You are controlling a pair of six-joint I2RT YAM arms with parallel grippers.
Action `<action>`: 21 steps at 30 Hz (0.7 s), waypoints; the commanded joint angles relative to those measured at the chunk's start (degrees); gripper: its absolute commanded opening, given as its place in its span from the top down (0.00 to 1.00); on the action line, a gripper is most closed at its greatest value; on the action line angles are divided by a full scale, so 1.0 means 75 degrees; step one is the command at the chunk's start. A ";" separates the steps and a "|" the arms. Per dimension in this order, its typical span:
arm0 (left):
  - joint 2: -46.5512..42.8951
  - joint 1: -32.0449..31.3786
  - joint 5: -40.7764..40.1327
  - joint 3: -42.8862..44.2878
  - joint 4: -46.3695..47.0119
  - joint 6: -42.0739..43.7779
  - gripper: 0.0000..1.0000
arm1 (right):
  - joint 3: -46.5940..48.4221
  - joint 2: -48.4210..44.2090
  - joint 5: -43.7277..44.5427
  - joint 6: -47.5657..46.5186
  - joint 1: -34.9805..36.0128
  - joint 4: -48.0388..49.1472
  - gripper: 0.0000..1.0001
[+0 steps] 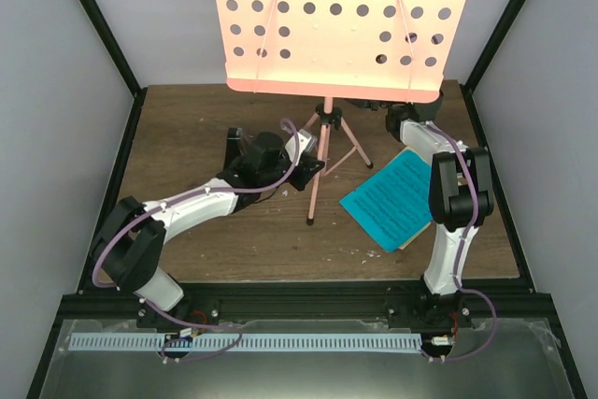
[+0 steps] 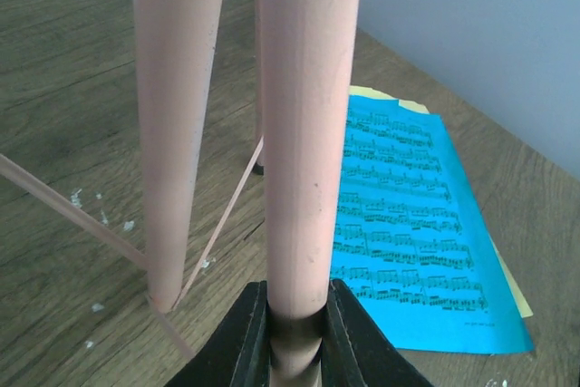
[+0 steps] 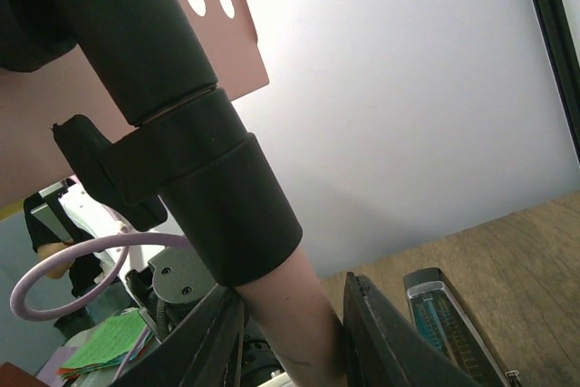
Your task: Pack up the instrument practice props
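Note:
The salmon-pink music stand (image 1: 341,16) stands at the back centre, and its perforated desk hides the table behind it. My left gripper (image 1: 306,170) is shut on one pink tripod leg (image 2: 308,178), with the jaws pressed on both of its sides (image 2: 294,337). My right gripper (image 3: 290,301) is under the desk, out of sight from above. Its jaws close round the pink pole just below a black collar (image 3: 227,215). The blue sheet-music page (image 1: 392,198) lies flat on a yellow page (image 2: 509,280), right of the legs. The black metronome (image 3: 453,324) stands beside the left arm.
White walls and black frame posts (image 1: 98,25) close in the wooden table (image 1: 187,128) on three sides. A black rail (image 1: 299,301) runs along the near edge. The other thin tripod legs (image 1: 353,149) spread round the left gripper. Small white crumbs lie on the wood.

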 commanded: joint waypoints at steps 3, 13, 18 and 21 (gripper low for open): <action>-0.0811 0.0014 -0.0575 -0.0057 0.0465 0.0509 1.00 | -0.0554 -0.0051 -0.0942 0.0504 0.0269 0.2510 0.87; -0.1475 -0.0007 -0.0859 -0.0452 0.1059 0.0886 1.00 | -0.0877 -0.0234 -0.0939 0.0410 0.0512 0.2511 0.88; -0.1921 -0.0054 -0.1066 -0.0751 0.1259 0.1006 1.00 | -0.0943 -0.0279 -0.0961 0.0387 0.0687 0.2510 0.88; -0.2147 -0.0104 -0.1199 -0.0840 0.1484 0.1121 1.00 | -0.0974 -0.0282 -0.0952 0.0365 0.0784 0.2518 0.89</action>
